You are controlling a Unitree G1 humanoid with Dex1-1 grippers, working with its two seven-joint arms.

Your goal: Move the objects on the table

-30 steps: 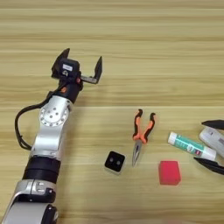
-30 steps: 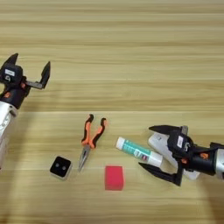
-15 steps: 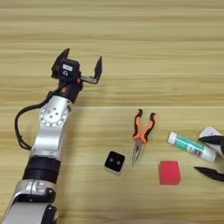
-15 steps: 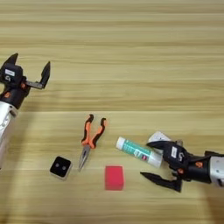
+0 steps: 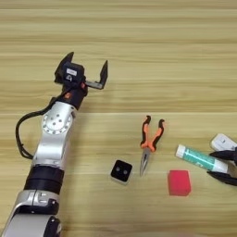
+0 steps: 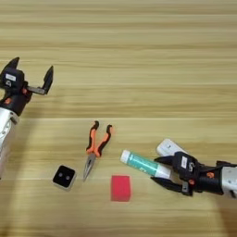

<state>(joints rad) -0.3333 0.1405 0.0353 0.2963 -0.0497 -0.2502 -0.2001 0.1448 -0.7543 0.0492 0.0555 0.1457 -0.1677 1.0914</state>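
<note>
Five small objects lie toward the near right corner of the light wooden table. The right gripper is closing, fingers either side of the white-and-green tube, beside the white oblong remote-like device. The tube looks light, smooth, squeezable; grip at the base end. The left gripper hangs open, idle.
</note>
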